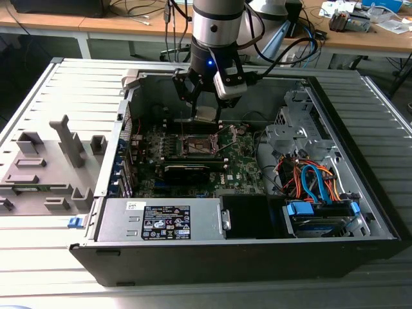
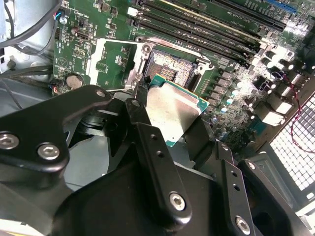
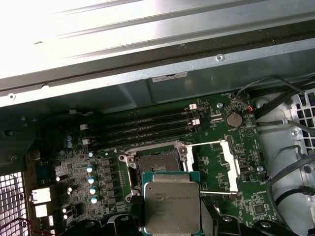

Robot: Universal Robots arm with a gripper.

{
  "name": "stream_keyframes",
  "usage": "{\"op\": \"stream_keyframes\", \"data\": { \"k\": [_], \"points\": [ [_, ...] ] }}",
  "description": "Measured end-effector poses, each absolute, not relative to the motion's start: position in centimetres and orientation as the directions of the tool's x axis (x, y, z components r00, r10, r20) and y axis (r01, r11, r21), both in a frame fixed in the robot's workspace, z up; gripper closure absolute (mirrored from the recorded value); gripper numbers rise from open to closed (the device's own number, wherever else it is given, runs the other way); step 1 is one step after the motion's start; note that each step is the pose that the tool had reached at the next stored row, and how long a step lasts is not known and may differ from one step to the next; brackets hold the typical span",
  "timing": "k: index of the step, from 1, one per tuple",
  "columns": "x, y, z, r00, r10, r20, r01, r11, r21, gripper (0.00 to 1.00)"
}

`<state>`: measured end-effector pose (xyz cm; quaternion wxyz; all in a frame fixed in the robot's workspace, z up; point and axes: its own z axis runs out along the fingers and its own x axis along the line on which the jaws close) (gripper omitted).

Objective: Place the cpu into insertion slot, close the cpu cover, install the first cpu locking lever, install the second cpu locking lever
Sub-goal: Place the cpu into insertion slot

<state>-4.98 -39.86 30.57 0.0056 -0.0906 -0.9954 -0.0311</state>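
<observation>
gripper (image 1: 206, 117): we see it clenched on the cpu (image 3: 172, 206), gripping two opposite edges
cpu: in the air over the green board (image 3: 216, 147), metal top facing both wrist views, near the insertion slot (image 3: 156, 165) but not seated
insertion slot: uncovered, dark centre exposed
cpu cover (image 2: 111, 61): swung open, lying beside the slot
computer case (image 1: 193, 257): side open, we see it lying on a slatted table (image 1: 38, 90)

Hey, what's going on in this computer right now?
The end effector of a robot arm grips the processor chip by its edges and holds it just above the empty socket on the green board inside an open computer case. The socket's metal cover is swung open to one side, and the chip isn't seated yet.
</observation>
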Motion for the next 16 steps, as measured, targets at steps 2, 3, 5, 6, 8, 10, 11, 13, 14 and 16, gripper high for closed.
{"op": "stream_keyframes", "data": {
  "k": [2, 3, 5, 6, 8, 10, 11, 13, 14, 16],
  "points": [
    [-4.98, -39.86, 30.57, -0.983, 0.183, 0.017, 0.184, 0.981, 0.061, 0.45],
    [-4.98, -39.87, 30.57, -0.983, 0.185, 0.017, 0.185, 0.981, 0.060, 0.45],
    [-4.98, -39.86, 30.56, -0.982, 0.187, 0.017, 0.187, 0.980, 0.060, 0.45],
    [-4.98, -39.86, 30.56, -0.982, 0.187, 0.017, 0.188, 0.980, 0.060, 0.45],
    [-4.98, -39.86, 30.57, -0.982, 0.190, 0.017, 0.190, 0.980, 0.060, 0.45],
    [-4.98, -39.86, 30.57, -0.981, 0.191, 0.017, 0.192, 0.980, 0.060, 0.45],
    [-4.98, -39.86, 30.57, -0.981, 0.193, 0.017, 0.193, 0.979, 0.060, 0.45],
    [-4.98, -39.86, 30.56, -0.980, 0.196, 0.017, 0.197, 0.979, 0.060, 0.45],
    [-4.98, -39.86, 30.56, -0.980, 0.198, 0.017, 0.198, 0.978, 0.060, 0.45],
    [-4.98, -39.86, 30.56, -0.979, 0.201, 0.017, 0.202, 0.978, 0.060, 0.45]
  ]
}}
